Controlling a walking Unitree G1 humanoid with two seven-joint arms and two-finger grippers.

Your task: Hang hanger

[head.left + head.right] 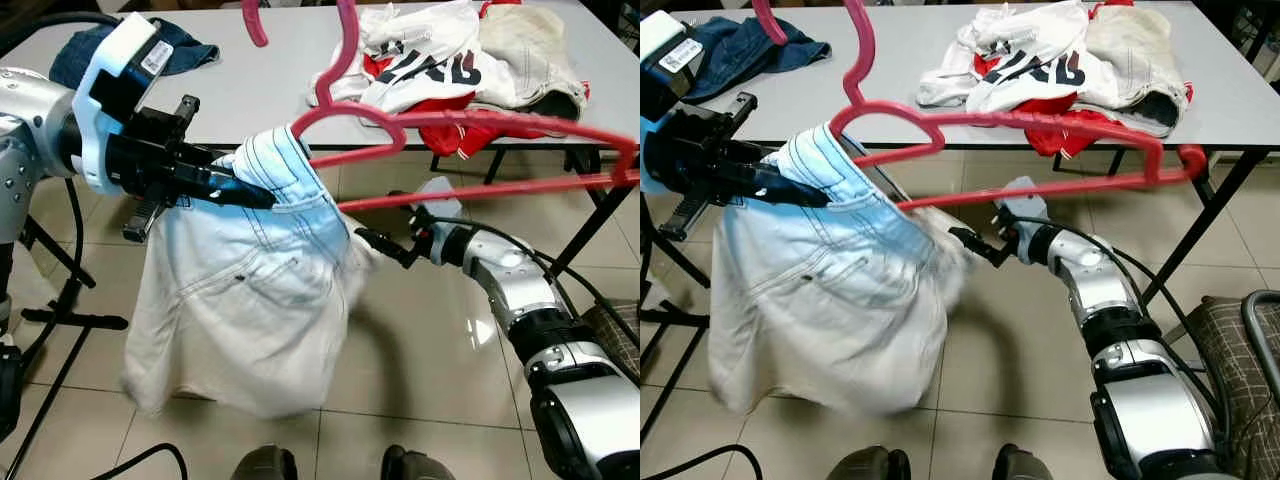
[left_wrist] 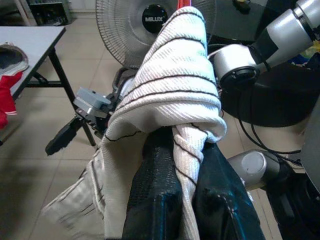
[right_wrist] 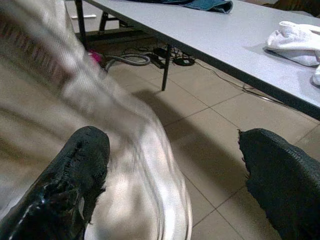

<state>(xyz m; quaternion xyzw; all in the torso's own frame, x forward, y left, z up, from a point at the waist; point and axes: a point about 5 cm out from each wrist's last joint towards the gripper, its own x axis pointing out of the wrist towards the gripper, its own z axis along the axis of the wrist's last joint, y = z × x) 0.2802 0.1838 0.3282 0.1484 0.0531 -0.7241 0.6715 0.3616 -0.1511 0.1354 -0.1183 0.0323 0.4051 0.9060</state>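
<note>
The left gripper pinches the waistband of a pair of white shorts, its black fingers pressed together on a bunched fold of the ribbed fabric, holding the garment up over the tiled floor. The shorts drape from the left end of a red hanger, which slants toward three o'clock in front of the grey table; what holds the hanger up cannot be made out. At about three o'clock from the shorts, the right gripper reaches in with its fingers spread wide apart, one tip beside the blurred cloth, possibly brushing it. On the table lie a heap of white, red and cream clothes at one o'clock and a blue denim garment at eleven o'clock. A standing fan appears in the left wrist view.
</note>
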